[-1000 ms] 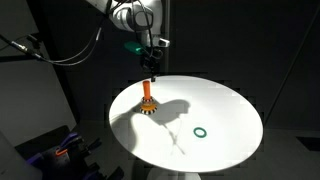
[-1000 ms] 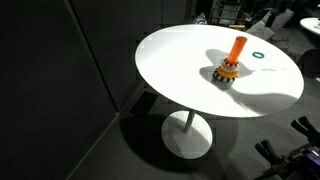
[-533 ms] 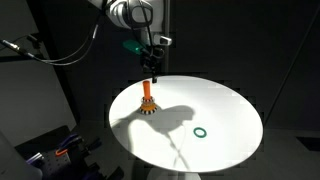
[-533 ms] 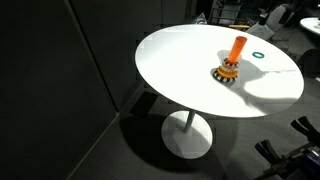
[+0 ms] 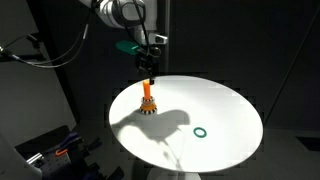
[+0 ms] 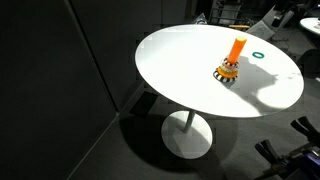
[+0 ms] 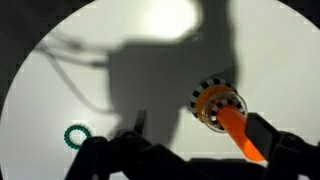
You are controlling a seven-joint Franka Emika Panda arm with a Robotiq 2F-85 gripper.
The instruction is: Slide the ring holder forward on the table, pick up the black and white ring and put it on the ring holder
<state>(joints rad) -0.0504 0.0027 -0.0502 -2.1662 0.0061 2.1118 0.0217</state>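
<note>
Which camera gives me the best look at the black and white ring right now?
The wrist view: it looks down on the black and white ring, its segments distinct around the foot of the orange ring holder. In both exterior views the ring is only a small speckled band at the peg's base.

Bench (image 5: 232, 108) top: plain white, with dark shadow patches. Ring holder (image 7: 240, 132): bright orange peg, yellowish-orange base, off to one side of the end effector (image 5: 151, 76). End effector: black. Black and white ring (image 7: 197, 97): alternating black/white segments, at the holder's base. Green ring (image 7: 77, 136): solid green, no pattern, well off to the side of the end effector. Arm (image 5: 120, 12) above: light grey with a green patch (image 5: 130, 45). Surroundings near black.
</note>
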